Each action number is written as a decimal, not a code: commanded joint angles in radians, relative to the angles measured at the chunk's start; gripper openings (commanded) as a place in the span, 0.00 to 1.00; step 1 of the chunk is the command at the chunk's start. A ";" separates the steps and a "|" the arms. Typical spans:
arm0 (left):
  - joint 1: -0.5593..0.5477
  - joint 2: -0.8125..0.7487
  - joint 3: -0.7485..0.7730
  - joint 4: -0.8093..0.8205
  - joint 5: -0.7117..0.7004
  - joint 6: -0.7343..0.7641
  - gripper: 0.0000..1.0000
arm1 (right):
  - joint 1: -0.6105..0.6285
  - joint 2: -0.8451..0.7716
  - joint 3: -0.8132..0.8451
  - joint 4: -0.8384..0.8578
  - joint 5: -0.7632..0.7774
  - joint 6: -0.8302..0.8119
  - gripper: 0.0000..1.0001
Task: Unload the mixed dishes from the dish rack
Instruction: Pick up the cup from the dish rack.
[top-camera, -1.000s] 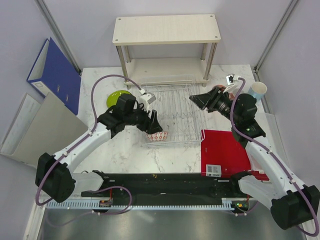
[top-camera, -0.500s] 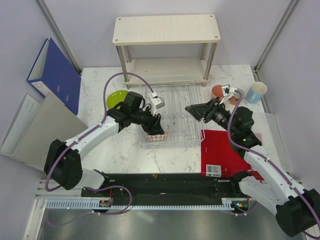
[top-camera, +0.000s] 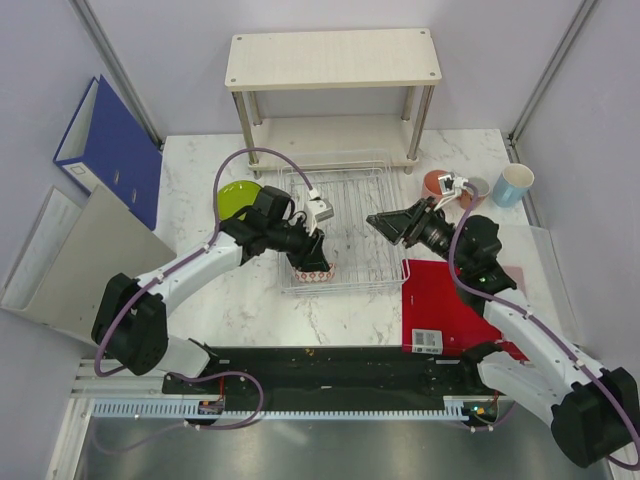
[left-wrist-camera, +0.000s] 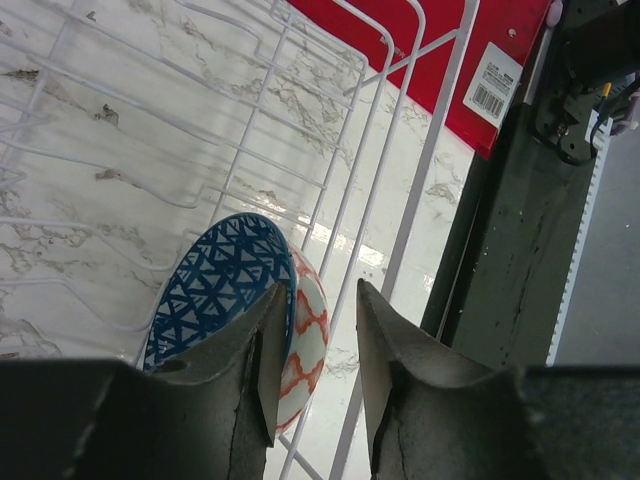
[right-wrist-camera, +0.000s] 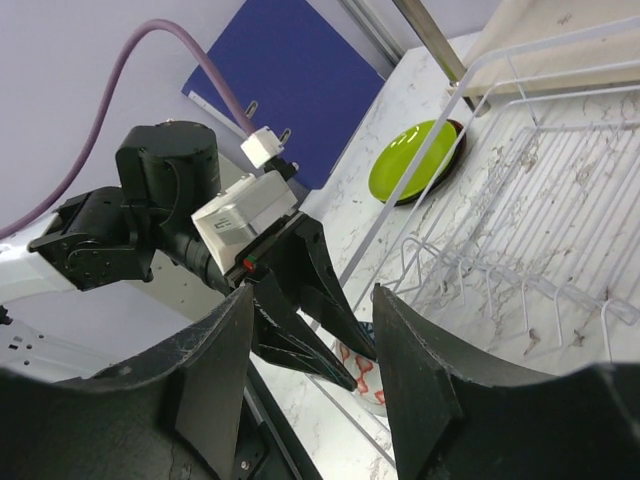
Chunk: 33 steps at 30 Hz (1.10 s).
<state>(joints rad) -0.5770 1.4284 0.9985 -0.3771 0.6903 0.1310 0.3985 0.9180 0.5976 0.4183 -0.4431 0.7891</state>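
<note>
The small red-white bowl with a blue-patterned inside stands on edge in the front left corner of the silver wire dish rack. My left gripper is open. In the left wrist view it straddles the bowl's rim, one finger inside and one outside with a gap. My right gripper is open and empty above the rack's right side. The lime-green plate lies on the dark plate left of the rack. The terracotta mug and light blue cup stand at the right. The pink cup is partly hidden behind my right gripper.
A beige two-tier shelf stands behind the rack. A red board lies at the front right. A blue binder and a grey folder lean at the left. The right wrist view shows the left gripper over the bowl.
My left gripper has swung right and come down over the bowl's rim. My right gripper has drawn away from the mug and moved left over the rack.
</note>
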 joint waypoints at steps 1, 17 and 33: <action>-0.021 0.009 -0.009 -0.002 0.032 0.030 0.39 | 0.011 0.028 -0.013 0.065 0.006 0.010 0.58; -0.026 0.027 0.005 -0.066 -0.124 0.002 0.46 | 0.016 0.062 -0.045 0.086 0.004 0.004 0.58; -0.027 0.087 0.009 -0.079 -0.078 -0.080 0.02 | 0.014 0.068 -0.079 0.094 0.014 0.010 0.58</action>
<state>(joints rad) -0.5991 1.4918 1.0050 -0.3969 0.6422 0.0456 0.4107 0.9836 0.5255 0.4568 -0.4358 0.7975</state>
